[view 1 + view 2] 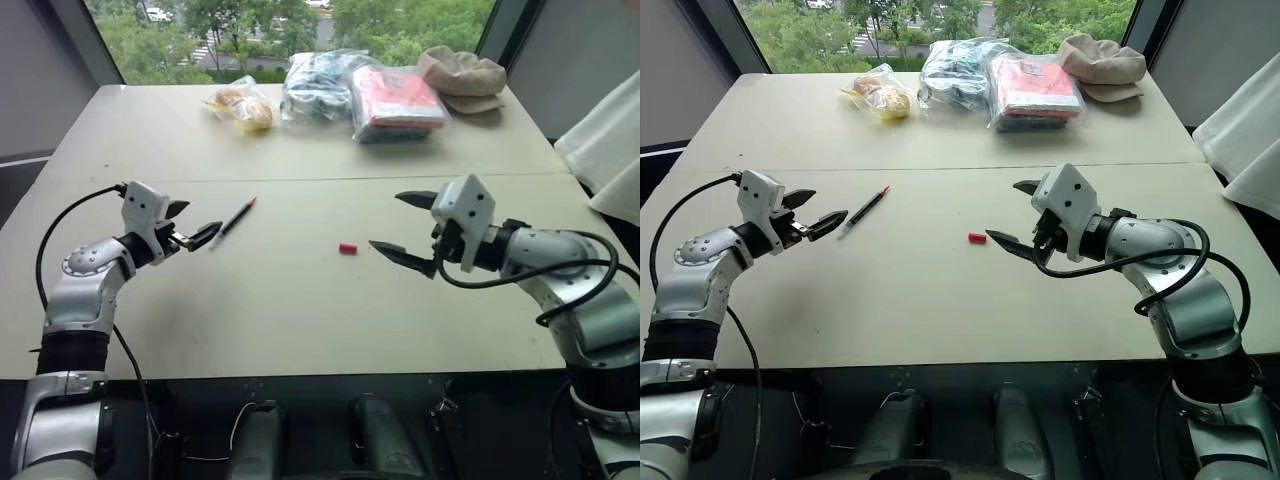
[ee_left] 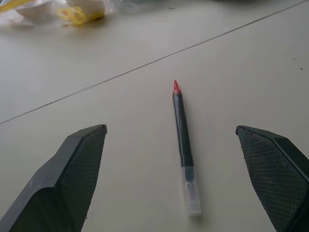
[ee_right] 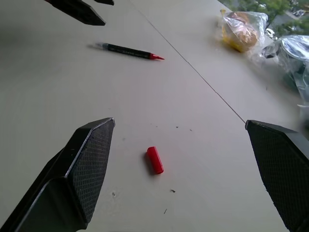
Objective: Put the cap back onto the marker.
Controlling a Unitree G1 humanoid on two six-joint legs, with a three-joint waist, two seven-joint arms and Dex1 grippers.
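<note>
Nearest, the right gripper [image 1: 1007,213] hovers with jaws spread wide, empty, just beside the small red cap [image 1: 977,238] lying on the pale table [image 1: 940,310]. Farther left, the left gripper [image 1: 812,212] is also spread and empty, near the thin black marker [image 1: 864,211] lying flat. Both items look light, rigid and liable to roll; the marker's mid-barrel seems the best hold.

- My right end effector [image 3: 181,159] has its two black fingers [image 3: 82,169] spread wide, empty.
- The red cap [image 3: 155,160] lies on the worktop [image 3: 72,96] between them, untouched.
- The marker [image 3: 128,50] lies well beyond, uncapped, near my left end effector [image 3: 82,7].
- Clear bags [image 3: 244,29] sit farther off.
</note>
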